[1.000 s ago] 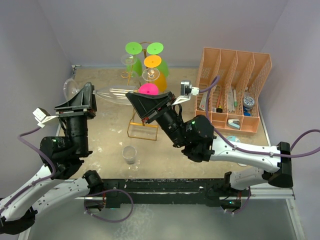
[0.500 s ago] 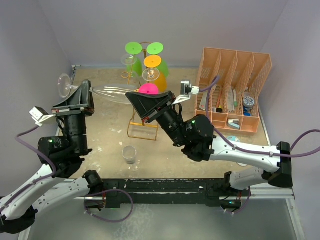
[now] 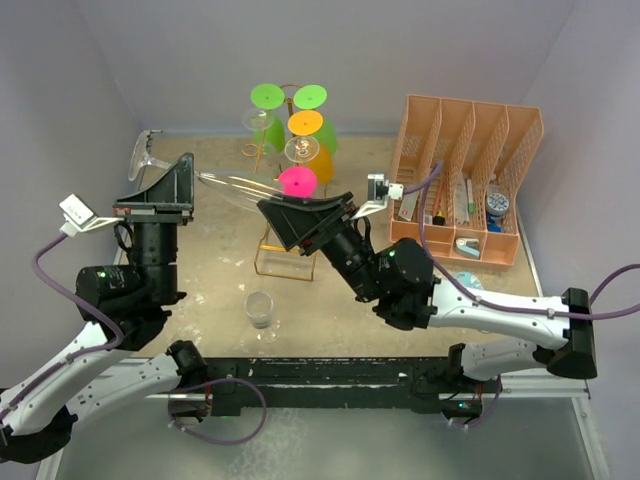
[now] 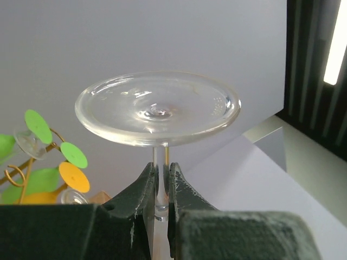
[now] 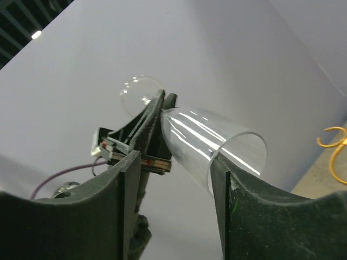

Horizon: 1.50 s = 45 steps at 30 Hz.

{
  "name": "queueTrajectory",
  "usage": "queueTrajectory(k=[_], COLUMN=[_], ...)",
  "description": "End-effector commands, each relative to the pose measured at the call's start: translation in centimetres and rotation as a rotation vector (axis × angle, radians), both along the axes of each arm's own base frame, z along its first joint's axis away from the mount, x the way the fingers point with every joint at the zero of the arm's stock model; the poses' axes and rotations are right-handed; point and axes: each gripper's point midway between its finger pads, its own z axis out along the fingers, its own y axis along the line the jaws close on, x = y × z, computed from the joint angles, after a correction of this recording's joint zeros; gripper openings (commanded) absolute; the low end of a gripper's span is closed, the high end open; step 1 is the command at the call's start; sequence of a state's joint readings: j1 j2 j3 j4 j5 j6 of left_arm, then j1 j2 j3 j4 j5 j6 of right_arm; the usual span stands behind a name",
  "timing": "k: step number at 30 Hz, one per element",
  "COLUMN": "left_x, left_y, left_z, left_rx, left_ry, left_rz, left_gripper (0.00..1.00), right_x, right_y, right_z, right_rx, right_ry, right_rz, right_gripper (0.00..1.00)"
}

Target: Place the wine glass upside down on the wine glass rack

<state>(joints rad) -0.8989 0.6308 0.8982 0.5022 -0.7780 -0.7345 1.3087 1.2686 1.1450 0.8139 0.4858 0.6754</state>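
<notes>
Wine glass: clear, long-bowled, held sideways in the air. In the left wrist view we see the left gripper pinching its stem, foot just beyond the fingertips. The right wrist view adds the right gripper, spread, with the bowl's open end between its fingers.

Lab test booth: blank lilac walls enclose the tabletop.

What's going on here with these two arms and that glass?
The left gripper is shut on the stem of a clear wine glass and holds it out sideways. The right gripper has its jaws open around the bowl and is not clamping it. The gold wine glass rack stands behind them, with coloured glasses already hanging upside down on it. The clear one is not on it yet.
</notes>
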Motion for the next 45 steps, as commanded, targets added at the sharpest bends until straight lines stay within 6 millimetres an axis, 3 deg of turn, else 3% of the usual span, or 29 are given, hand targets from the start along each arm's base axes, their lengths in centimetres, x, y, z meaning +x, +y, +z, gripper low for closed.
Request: queueTrajectory(k=[1, 8, 15, 20, 22, 25, 28, 37, 42, 45], left_x=[0.4, 2.5, 4.3, 5.7, 6.4, 9.1, 12.2, 19.2, 21.9, 22.5], left_y=[1.2, 2.1, 2.9, 3.5, 3.6, 4.6, 7.2, 10.2, 9.1, 7.3], left_z=[1.7, 2.4, 2.7, 1.1, 0.6, 0.3, -0.7, -5.5, -8.1, -9.7], left_rx=[0.203, 0.471, 0.713, 1.003, 1.028, 1.033, 1.034, 1.029, 1.075, 1.160], left_ry=[0.031, 0.201, 0.344, 0.490, 0.516, 0.507, 0.558, 0.544, 0.411, 0.313], left_rz=[0.142, 0.334, 0.519, 0.705, 0.746, 0.758, 0.786, 0.631, 0.424, 0.263], left_gripper=[0.00, 0.00, 0.00, 0.00, 0.00, 0.00, 0.00, 0.00, 0.00, 0.00], right_x=[0.2, 0.5, 0.6, 0.8, 0.7, 0.8, 0.7, 0.5, 0.3, 0.2], right_y=[-4.0, -6.9, -8.4, -8.9, -9.0, -9.5, -10.0, -11.5, -11.7, -11.8], right_z=[1.9, 1.1, 0.7, -0.3, -0.6, -1.3, -1.9, -3.3, -3.8, -3.7], right_rx=[0.066, 0.054, 0.042, 0.011, -0.001, -0.009, -0.019, -0.015, -0.020, -0.019], right_ry=[0.012, 0.057, 0.088, 0.116, 0.121, 0.142, 0.164, 0.212, 0.213, 0.211], right_rz=[-0.072, -0.124, -0.146, -0.157, -0.158, -0.167, -0.166, -0.163, -0.152, -0.149], right_gripper=[0.58, 0.61, 0.61, 0.61, 0.61, 0.61, 0.61, 0.60, 0.60, 0.59])
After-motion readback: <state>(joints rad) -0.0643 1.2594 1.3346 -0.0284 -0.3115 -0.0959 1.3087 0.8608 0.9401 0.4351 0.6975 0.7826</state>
